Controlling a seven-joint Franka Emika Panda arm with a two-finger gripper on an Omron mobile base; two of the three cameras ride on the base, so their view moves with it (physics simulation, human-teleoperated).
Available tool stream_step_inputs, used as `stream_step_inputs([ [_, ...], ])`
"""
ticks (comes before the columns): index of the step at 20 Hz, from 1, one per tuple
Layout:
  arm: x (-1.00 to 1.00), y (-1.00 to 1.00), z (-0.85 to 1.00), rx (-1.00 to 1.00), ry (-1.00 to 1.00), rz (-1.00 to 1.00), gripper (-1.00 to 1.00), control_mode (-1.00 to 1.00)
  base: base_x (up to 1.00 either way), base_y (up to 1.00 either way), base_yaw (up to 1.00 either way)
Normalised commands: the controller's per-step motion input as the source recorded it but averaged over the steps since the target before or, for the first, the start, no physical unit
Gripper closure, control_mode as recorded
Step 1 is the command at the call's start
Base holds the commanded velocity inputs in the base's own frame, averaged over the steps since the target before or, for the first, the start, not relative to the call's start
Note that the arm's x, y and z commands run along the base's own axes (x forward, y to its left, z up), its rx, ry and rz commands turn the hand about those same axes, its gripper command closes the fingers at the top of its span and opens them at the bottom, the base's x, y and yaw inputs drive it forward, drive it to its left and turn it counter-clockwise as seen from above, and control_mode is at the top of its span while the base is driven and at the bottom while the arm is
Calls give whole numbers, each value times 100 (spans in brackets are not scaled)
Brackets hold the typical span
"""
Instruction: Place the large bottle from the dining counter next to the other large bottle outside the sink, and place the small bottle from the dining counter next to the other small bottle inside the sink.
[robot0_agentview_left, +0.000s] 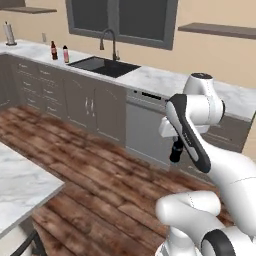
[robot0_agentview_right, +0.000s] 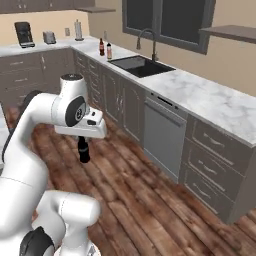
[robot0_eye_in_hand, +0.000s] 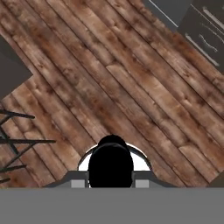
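A brown wooden plank floor (robot0_agentview_left: 100, 175) is running between grey cabinets under a white marbled worktop (robot0_agentview_right: 210, 102), where a black sink basin (robot0_agentview_right: 140, 65) is sitting below a dark curved tap (robot0_agentview_left: 107, 40). Left of the basin, two large bottles, a dark red one (robot0_agentview_left: 53, 50) and a paler red one (robot0_agentview_left: 65, 54), are standing upright on the worktop. The white arm's gripper (robot0_agentview_right: 84, 150) is hanging over the floor, fingers nearly closed on a dark upright bottle (robot0_agentview_right: 83, 150), its long axis vertical, cap up, body hanging below.
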Motion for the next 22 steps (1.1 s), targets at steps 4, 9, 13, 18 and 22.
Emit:
stream_step_inputs([
  [4, 0, 0, 0, 0, 0, 0, 100, 100, 70, -3, -27],
  [9, 0, 0, 0, 0, 0, 0, 100, 100, 94, -34, 5],
  [13, 0, 0, 0, 0, 0, 0, 100, 100, 74, -37, 28],
  [18, 0, 0, 0, 0, 0, 0, 100, 100, 57, -53, 32],
  [22, 0, 0, 0, 0, 0, 0, 100, 100, 49, -44, 28],
])
